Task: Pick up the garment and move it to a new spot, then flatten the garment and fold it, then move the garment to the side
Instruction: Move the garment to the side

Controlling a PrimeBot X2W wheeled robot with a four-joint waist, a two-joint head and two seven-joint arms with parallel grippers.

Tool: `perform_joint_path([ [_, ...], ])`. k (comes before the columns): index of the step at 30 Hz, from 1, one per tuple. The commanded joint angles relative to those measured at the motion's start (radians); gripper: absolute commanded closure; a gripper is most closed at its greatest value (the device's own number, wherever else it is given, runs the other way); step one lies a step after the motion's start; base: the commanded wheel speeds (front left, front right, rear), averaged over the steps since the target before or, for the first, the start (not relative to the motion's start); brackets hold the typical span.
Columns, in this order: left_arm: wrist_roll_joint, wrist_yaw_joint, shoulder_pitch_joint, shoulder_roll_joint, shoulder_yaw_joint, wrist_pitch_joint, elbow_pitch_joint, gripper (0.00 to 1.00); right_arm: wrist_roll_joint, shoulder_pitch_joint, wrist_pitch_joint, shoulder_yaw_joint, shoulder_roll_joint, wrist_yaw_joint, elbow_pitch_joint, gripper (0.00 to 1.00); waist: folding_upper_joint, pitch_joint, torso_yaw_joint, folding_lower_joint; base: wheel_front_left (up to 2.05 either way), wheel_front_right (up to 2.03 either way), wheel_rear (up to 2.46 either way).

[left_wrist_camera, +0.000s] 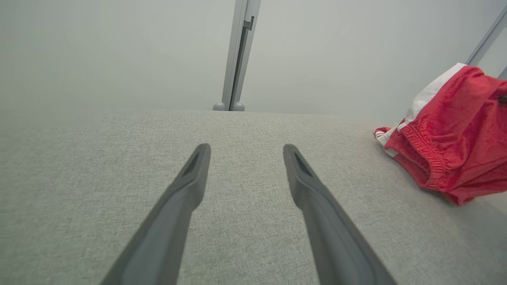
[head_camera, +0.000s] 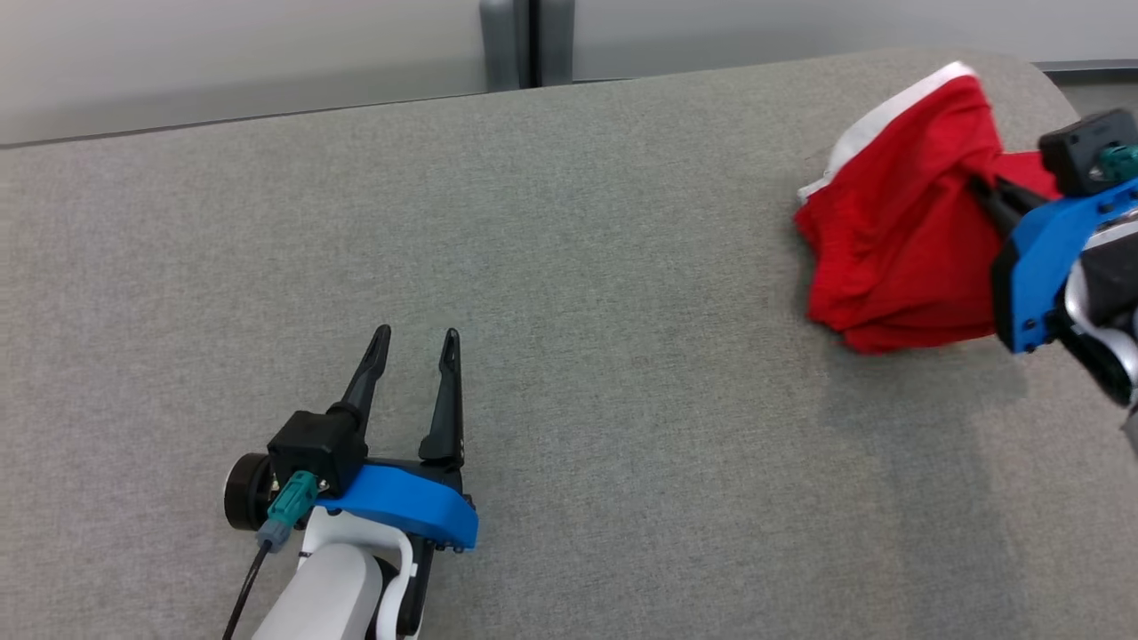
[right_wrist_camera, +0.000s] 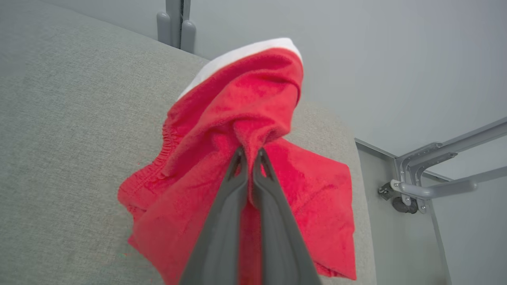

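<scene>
Garment [head_camera: 889, 249], red, bunched, clamped at tip of right end effector [right_wrist_camera: 248, 155]

No legible writing

No text, label, brand, number or sign can be read on any surface in the three views.
</scene>
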Motion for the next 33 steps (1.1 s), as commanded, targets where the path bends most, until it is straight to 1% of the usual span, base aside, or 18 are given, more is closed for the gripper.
perform_joint_path([
  [1,-0.002,0.001,0.007,-0.001,0.002,-0.004,-0.001,0.00,-0.007,-0.020,0.008,-0.010,-0.026,0.000,0.008,1.00,0.0000,0.008,0.014,0.0000,0.00,0.00,0.00],
  [6,0.003,0.000,-0.006,0.000,-0.007,-0.003,-0.005,0.00,-0.019,-0.036,0.038,-0.050,-0.109,0.000,0.050,1.00,0.0000,0.030,0.050,0.0000,0.00,0.00,0.00],
  [9,0.006,0.002,-0.020,0.002,-0.012,-0.001,-0.012,0.00,-0.069,-0.043,0.029,-0.070,-0.160,0.000,0.090,1.00,0.0000,0.050,0.071,0.0000,0.00,0.00,0.00],
  [14,0.010,0.006,-0.029,0.012,-0.015,0.002,-0.019,0.00,-0.114,-0.049,0.002,-0.163,-0.153,0.000,0.189,1.00,0.0000,0.079,0.096,0.0000,0.00,0.00,0.00],
  [19,0.011,0.012,-0.037,0.023,-0.015,0.008,-0.028,0.00,-0.166,-0.055,-0.064,-0.219,-0.127,0.000,0.256,1.00,0.0000,0.101,0.108,0.0000,0.00,0.00,0.00],
  [20,0.012,0.013,-0.038,0.024,-0.015,0.010,-0.030,0.00,-0.186,-0.059,-0.076,-0.224,-0.123,0.000,0.269,0.86,0.0000,0.104,0.108,0.0000,0.00,0.00,0.00],
  [21,0.012,0.012,-0.040,0.025,-0.015,0.010,-0.033,0.00,-0.202,-0.061,-0.087,-0.231,-0.117,0.000,0.280,0.60,0.0000,0.107,0.107,0.0000,0.00,0.00,0.00],
  [22,0.013,0.014,-0.041,0.026,-0.016,0.011,-0.035,0.00,-0.222,-0.065,-0.099,-0.243,-0.112,0.000,0.293,0.21,0.0000,0.109,0.107,0.0000,0.00,0.00,0.00],
  [23,0.014,0.016,-0.043,0.026,-0.017,0.012,-0.037,0.00,-0.247,-0.071,-0.112,-0.252,-0.107,0.000,0.304,0.00,0.0000,0.113,0.106,0.0000,0.00,0.00,0.00],
  [25,0.017,0.016,-0.042,0.027,-0.021,0.017,-0.041,0.00,-0.296,-0.082,-0.139,-0.268,-0.095,0.000,0.315,0.00,0.0000,0.117,0.103,0.0000,0.00,0.00,0.00],
  [26,0.017,0.016,-0.042,0.027,-0.021,0.017,-0.041,0.00,-0.296,-0.082,-0.139,-0.268,-0.095,0.000,0.315,0.00,0.0000,0.117,0.103,0.0000,0.00,0.00,0.00],
  [29,0.018,0.018,-0.044,0.029,-0.023,0.020,-0.044,0.00,-0.358,-0.092,-0.161,-0.302,-0.063,0.000,0.329,0.00,0.0000,0.118,0.096,0.0000,0.00,0.00,0.00],
  [33,0.015,0.022,-0.042,0.031,-0.025,0.021,-0.043,0.00,-0.406,-0.094,-0.180,-0.380,-0.014,0.000,0.335,0.00,0.0000,0.106,0.083,0.0000,0.00,0.00,0.00],
])
